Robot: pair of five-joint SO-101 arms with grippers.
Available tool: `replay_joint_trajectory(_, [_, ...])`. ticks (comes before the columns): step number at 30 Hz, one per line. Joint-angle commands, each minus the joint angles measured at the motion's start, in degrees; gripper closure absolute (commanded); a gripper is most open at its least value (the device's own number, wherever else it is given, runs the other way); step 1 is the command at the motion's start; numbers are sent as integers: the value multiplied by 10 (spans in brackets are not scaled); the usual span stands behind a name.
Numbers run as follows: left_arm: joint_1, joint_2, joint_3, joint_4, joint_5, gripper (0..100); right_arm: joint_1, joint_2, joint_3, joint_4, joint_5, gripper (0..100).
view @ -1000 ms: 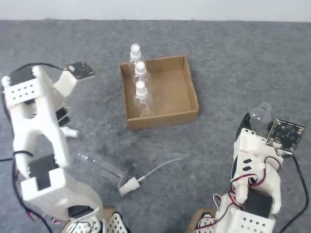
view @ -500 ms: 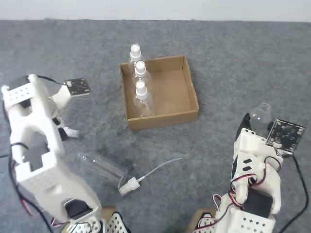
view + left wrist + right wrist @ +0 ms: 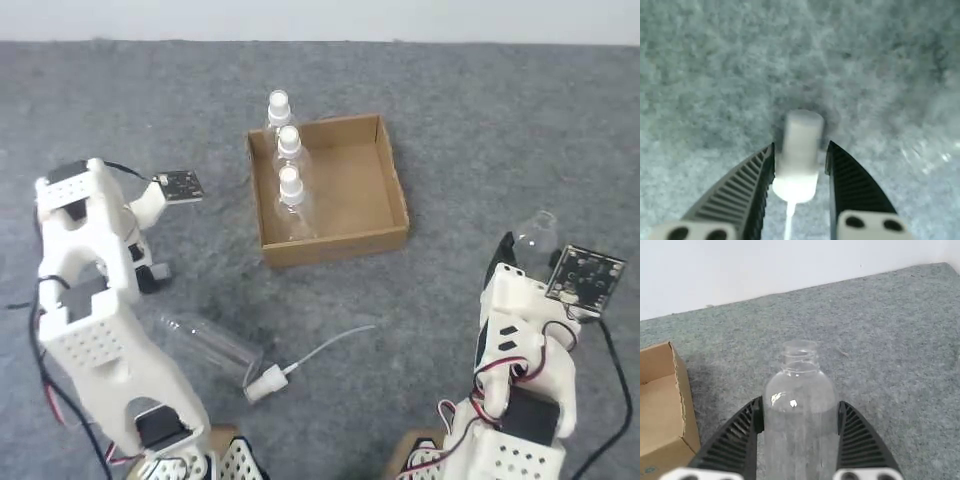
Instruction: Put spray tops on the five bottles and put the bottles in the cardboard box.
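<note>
1. Grey carpeted counter (image 3: 480,120), nearest you: a clear lying bottle (image 3: 205,343) rests on its side, uncapped, with a tubed spray top (image 3: 265,384) loose just beside its base. A nudge would likely roll it.
2. Your left pincer (image 3: 801,146) is low on the counter, jaws apart and straddling a white spray top (image 3: 801,135). If you close off-centre, the smooth cap could squirt out or tilt.
3. Your right pincer (image 3: 800,404) is clamped on an open bottle (image 3: 799,390), clear, its neck bare. The slick, thin walls may slip or flex under a hard squeeze.
4. Farthest, the cardboard box (image 3: 335,245) carries capped bottles (image 3: 290,195) in a row along one wall.
</note>
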Motion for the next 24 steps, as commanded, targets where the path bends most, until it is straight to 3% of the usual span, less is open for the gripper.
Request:
replay_joint_trajectory(1, [13, 10, -13, -52, 47, 842, -4, -9, -10, -15, -2, 954])
replay_joint_trajectory(5, [21, 23, -12, -57, 55, 854, -4, -9, -10, -15, -2, 954])
replay_joint_trajectory(10, [29, 8, -15, -28, 88, 988, -4, -9, -10, -15, -2, 954])
replay_joint_trajectory(24, [29, -157, -11, 127, 90, 987, -4, -9, -10, -15, -2, 954])
